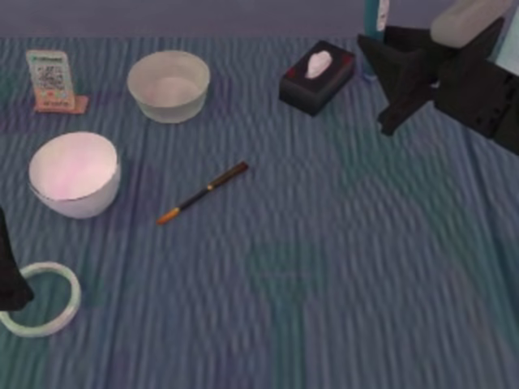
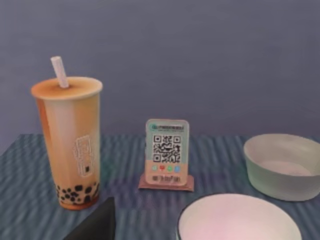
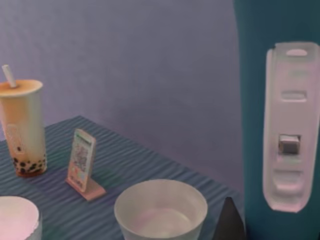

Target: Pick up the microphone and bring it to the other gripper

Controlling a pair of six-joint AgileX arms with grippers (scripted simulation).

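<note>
The right hand (image 1: 389, 81) sits at the worktop's far right corner beside the upright microphone (image 1: 375, 16); whether it grips cannot be told. Risk: tipping the microphone. The left hand (image 1: 12, 284) idles near-left, grip state hidden

The table (image 1: 324, 284) is covered with a ribbed blue-green cloth. At its far left stands a small card with a square code (image 1: 50, 79) on a pinkish base. Right of it sits a pale green bowl (image 1: 169, 85), and nearer, on the left, a white bowl (image 1: 75, 174). A pale ring (image 1: 45, 298) lies at the near left edge. A thin dark brush with an orange tip (image 1: 203, 193) lies slanted near the middle. A black tissue box (image 1: 318, 76) sits at the far side, right of centre. A milk tea cup with a straw (image 2: 69, 142) stands beside the card.
</note>
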